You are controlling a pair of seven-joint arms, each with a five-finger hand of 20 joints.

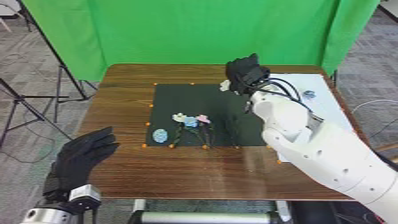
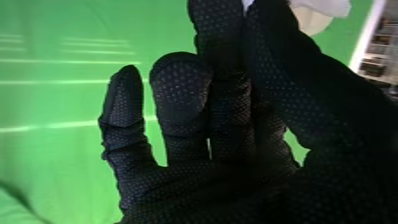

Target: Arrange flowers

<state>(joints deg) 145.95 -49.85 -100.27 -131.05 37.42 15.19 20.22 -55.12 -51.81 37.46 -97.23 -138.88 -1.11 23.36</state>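
right hand (image 1: pixel 245 70) over far part of table (image 1: pixel 121 112), white flower (image 1: pixel 225 86) pinched between thumb and fingers. three more flowers (image 1: pixel 191 122), heads white, blue and pink, lie side by side on dark mat (image 1: pixel 182 95), just beside blue oval (image 1: pixel 160 135). left hand (image 1: pixel 78 159) by table's left edge, fingers loosely extended.
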